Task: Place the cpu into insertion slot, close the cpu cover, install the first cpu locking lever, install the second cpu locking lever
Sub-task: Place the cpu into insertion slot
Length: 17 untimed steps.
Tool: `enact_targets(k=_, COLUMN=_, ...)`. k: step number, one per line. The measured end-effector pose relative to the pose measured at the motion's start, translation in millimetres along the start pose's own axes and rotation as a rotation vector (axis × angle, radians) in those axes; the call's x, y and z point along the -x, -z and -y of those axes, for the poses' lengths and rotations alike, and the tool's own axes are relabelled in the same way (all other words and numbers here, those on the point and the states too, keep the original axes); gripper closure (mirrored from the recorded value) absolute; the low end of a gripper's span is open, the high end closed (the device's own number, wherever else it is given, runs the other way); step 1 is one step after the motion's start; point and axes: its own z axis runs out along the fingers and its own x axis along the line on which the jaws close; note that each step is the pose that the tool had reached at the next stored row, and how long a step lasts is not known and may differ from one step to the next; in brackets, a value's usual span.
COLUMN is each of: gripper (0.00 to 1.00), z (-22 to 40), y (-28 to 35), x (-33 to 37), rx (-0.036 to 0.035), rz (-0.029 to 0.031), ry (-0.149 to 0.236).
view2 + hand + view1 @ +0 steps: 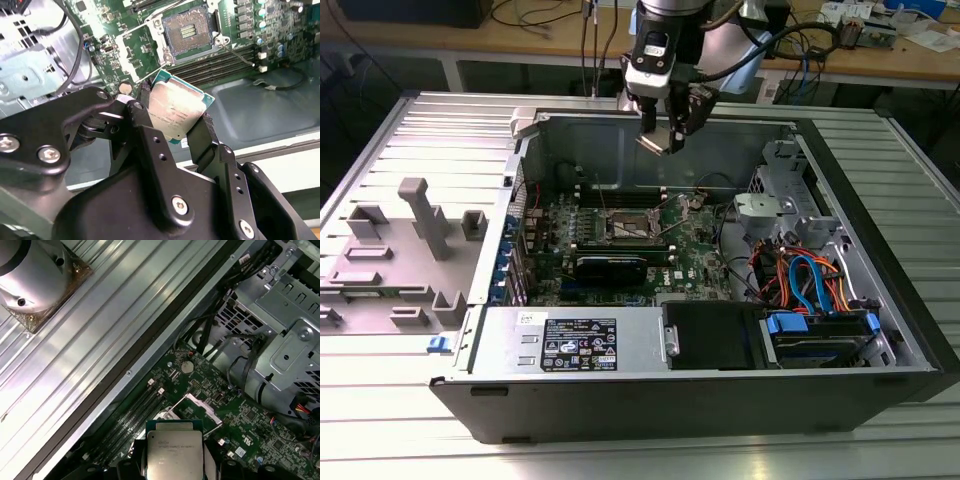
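The arm hangs near-vertical at the top middle of the exterior view. Its black gripper (668,135) hovers over the far part of the open black computer case (720,400), pinching the small square silver-topped cpu (176,107) by two opposite edges (it sits tilted in the second wrist view). The cpu is in the air, well apart from the dark-framed square insertion slot (189,31), which looks uncovered. From the exterior view's left, a grey plastic fixture (415,245) stands on the ribbed metal desk (410,420), then comes the case, then blue and orange cables (810,280). A wooden desk (520,30) stands behind.
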Motion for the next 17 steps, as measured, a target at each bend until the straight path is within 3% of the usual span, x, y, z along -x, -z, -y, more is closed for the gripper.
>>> enact_targets(k=3, gripper=0.46, z=0.5, y=-1.1, x=0.3, rx=-0.0022, rz=0.0018, ry=-0.053)
enact_targets(k=17, gripper=0.46, z=0.5, y=-1.2, x=0.4, rx=-0.0023, rz=0.0017, ry=-0.057)
